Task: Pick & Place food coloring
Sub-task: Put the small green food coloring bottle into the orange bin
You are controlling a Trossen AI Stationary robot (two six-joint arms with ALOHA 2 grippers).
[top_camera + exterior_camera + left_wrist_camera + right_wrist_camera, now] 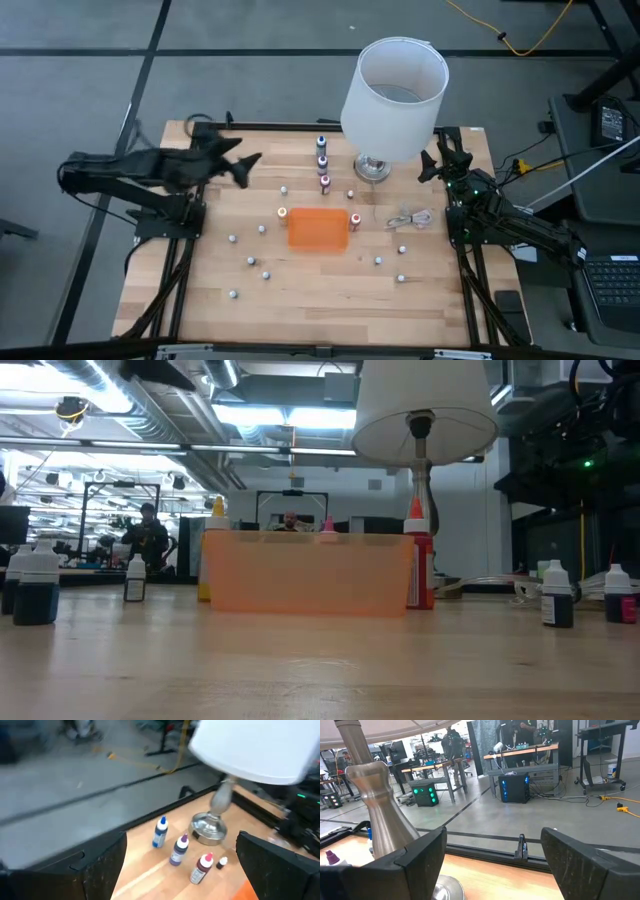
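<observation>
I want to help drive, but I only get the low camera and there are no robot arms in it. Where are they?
Observer: The left gripper hovers open over the back left of the table, holding nothing.
Operator: And the other one?
Observer: The right gripper is at the back right edge, beside the lamp, open and holding nothing.
Operator: Is anything inside the orange tray?
Observer: From above, the orange tray looks empty. A food coloring bottle stands just outside its end on the left arm's side.
</observation>
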